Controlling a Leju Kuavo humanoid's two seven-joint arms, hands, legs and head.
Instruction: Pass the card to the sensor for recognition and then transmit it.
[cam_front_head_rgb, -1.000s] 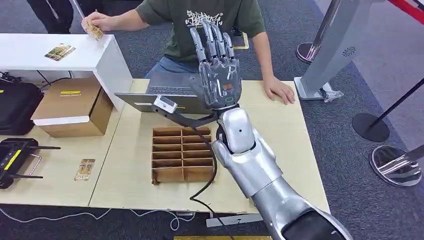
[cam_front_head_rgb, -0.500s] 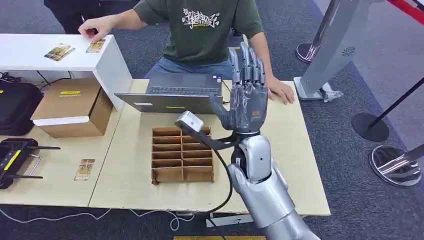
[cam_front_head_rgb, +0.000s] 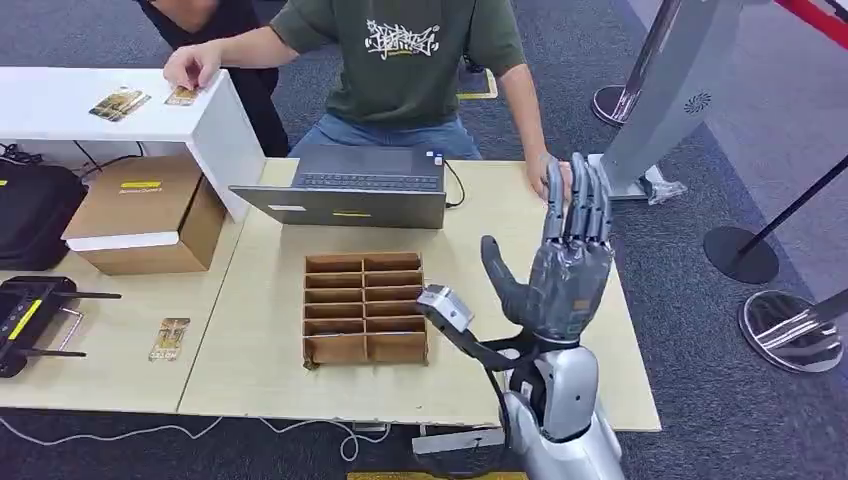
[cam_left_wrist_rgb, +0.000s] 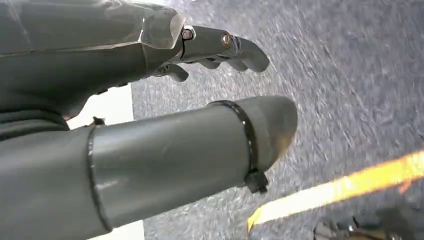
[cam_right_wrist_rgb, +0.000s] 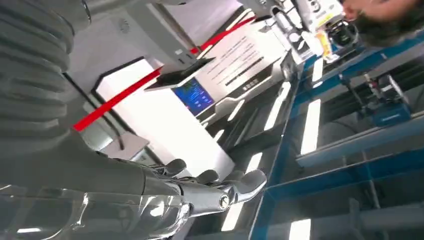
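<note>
Moving your right hand (cam_front_head_rgb: 565, 275) over the table's (cam_front_head_rgb: 270, 370) right edge, fingers spread wide, holding nothing | left hand (cam_left_wrist_rgb: 150, 115) empty, fingers loosely apart | cards (cam_front_head_rgb: 120, 102) on white counter's (cam_front_head_rgb: 60, 105) back edge.

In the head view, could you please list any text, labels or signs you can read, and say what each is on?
No text reads clearly.
Green shirt: white graffiti print, too stylised to read.
Cardboard box: yellow label, too small.
Cards on white shelf: print too small.
Card on table: blurred.
Grey stand: round logo, no words.
</note>
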